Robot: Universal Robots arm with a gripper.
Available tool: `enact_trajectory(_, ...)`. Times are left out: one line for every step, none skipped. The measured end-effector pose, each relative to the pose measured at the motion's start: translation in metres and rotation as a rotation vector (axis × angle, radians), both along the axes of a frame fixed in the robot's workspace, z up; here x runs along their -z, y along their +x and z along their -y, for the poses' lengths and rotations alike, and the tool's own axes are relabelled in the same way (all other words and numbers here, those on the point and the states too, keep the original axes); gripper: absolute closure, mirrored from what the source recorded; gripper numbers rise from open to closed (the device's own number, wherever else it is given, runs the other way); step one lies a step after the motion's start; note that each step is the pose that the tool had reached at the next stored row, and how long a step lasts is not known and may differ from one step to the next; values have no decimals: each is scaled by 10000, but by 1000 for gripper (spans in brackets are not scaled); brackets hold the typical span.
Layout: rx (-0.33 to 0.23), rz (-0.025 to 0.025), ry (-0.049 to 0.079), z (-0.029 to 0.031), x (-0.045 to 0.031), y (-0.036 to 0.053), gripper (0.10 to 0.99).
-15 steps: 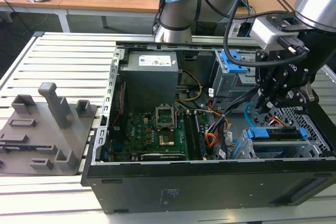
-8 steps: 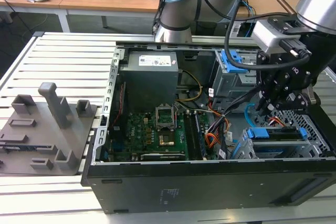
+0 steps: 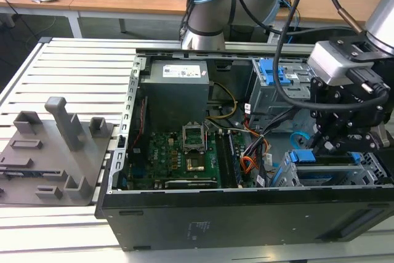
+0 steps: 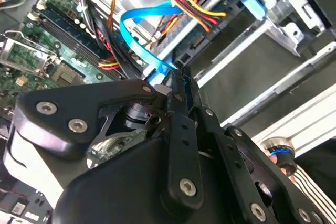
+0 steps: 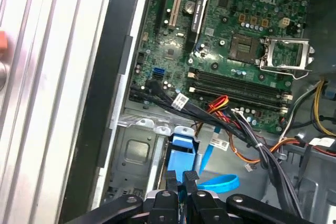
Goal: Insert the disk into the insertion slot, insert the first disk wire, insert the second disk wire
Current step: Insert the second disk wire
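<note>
My gripper [image 3: 322, 148] reaches down into the open computer case at the exterior view's right, just above the insertion slot [image 3: 372, 170]. The disk [image 3: 326, 158] sits in that silver cage, its blue caddy edge showing. In the second wrist view the fingertips [image 4: 180, 80] are pressed together on the plug end of the second disk wire [image 4: 137, 39], a flat light-blue cable that loops up behind them. The first wrist view has the same cable [image 5: 220, 184] curling beside the shut fingers [image 5: 173, 182]. A bundle of orange, red and yellow wires [image 4: 191, 1] ends in a black plug at the disk's blue caddy [image 4: 251, 1].
The green motherboard [image 3: 184, 152] and the grey power supply [image 3: 175, 90] fill the case's left half. Black and orange cable bundles [image 5: 236, 124] run close to the gripper. A second grey drive box with blue latches [image 3: 277, 81] stands behind. A grey fixture plate [image 3: 49, 152] lies on the slatted table.
</note>
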State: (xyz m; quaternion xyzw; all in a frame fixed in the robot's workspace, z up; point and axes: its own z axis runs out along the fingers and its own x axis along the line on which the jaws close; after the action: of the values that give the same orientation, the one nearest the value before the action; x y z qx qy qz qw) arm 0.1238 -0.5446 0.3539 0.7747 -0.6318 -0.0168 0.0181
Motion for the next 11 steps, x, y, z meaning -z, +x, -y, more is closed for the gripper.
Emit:
enact_trajectory(8,-8,0,3,6,31,922)
enact_trajectory(20,-19,2,2,18,67,922)
enact_trajectory(38,-30,0,2,27,92,922)
enact_trajectory(52,-38,-2,2,33,105,922)
enact_trajectory(73,-47,-2,3,42,124,922)
enact_trajectory(97,-57,0,-1,54,151,922)
enact_trajectory(108,-59,0,-5,58,158,922)
enact_trajectory(125,-63,0,-15,63,169,922)
enact_trajectory(141,-66,0,-33,71,180,922)
enact_trajectory(147,-69,1,-43,76,190,922)
enact_trajectory(150,-72,2,-51,80,202,922)
